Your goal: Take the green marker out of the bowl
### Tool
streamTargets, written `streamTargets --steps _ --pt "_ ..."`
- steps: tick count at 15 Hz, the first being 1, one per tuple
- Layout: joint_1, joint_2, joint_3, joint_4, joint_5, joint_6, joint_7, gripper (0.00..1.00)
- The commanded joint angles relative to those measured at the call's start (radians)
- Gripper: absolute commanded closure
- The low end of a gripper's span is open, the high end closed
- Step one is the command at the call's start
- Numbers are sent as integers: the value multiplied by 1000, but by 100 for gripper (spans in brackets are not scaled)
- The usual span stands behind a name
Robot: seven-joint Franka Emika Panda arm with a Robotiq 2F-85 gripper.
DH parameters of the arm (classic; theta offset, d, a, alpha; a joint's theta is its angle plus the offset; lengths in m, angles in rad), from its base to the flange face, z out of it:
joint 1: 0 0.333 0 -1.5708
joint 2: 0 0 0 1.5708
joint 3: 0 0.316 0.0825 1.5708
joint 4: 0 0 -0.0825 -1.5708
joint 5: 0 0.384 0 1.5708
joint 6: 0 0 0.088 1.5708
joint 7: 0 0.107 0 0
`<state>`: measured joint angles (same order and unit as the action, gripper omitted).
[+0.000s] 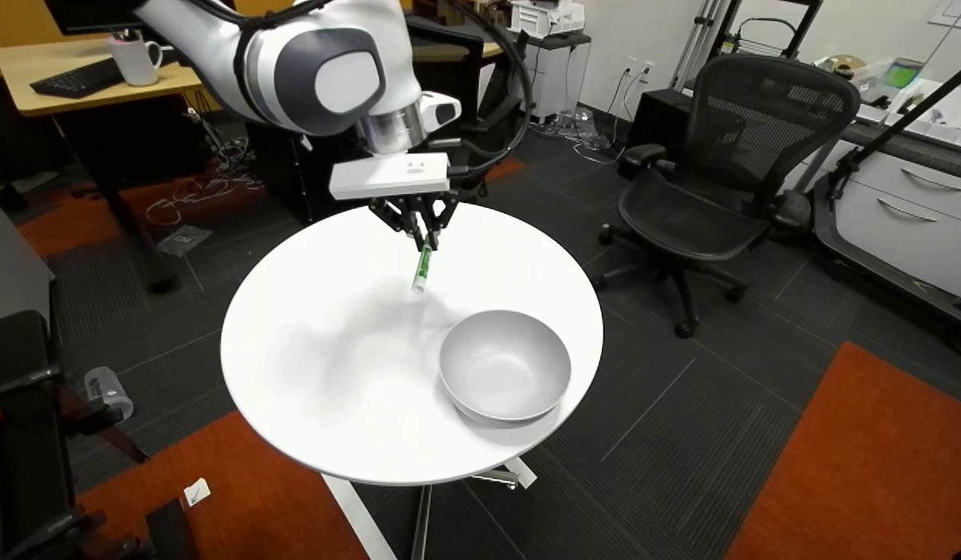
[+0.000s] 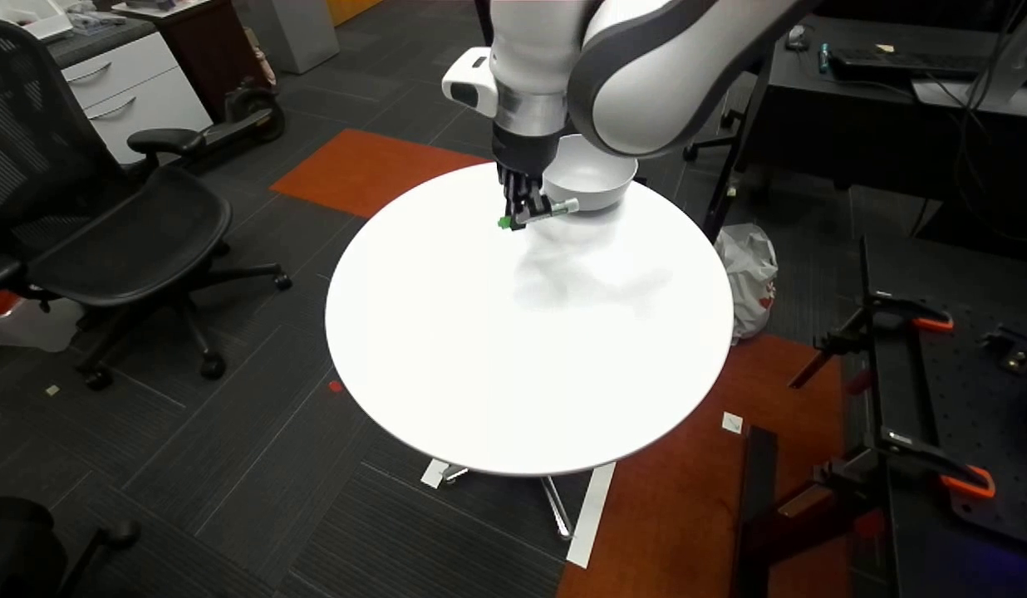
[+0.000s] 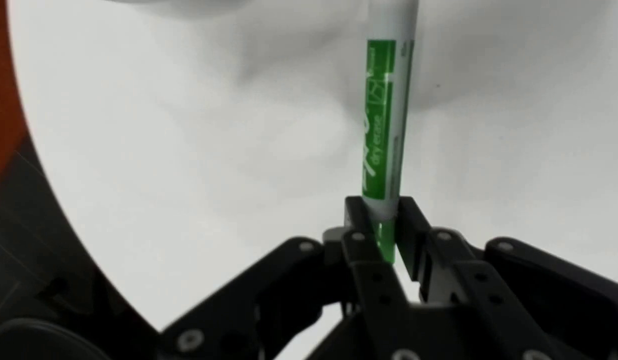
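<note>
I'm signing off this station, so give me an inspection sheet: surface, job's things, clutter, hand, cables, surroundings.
Surface: white table, round, partly shadowed.
Job's things: green marker outside the bowl, above the table; bowl upright near the table's edge.
Clutter: mug and keyboard on a desk.
Hand: closed on the green marker near its green end.
Cables: black cable looping beside the arm; white cables on the floor.
Surroundings: black office chair beside the table; orange floor patches.
</note>
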<state>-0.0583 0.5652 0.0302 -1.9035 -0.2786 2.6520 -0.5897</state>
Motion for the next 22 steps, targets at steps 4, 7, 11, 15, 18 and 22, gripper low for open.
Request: streamTargets --steps 4,7,11,15,18,22 --pt "7 4 62 -51 -44 -16 -105 95" --pt "-5 13 72 -39 -33 -29 -167 95" --pt "-15 22 70 -20 -20 -58 -229 48" --pt "-25 29 65 -5 -15 -78 -266 18" --pt "-31 32 64 -1 -12 -82 -286 0" --pt "-21 31 49 -22 -21 -45 -257 0"
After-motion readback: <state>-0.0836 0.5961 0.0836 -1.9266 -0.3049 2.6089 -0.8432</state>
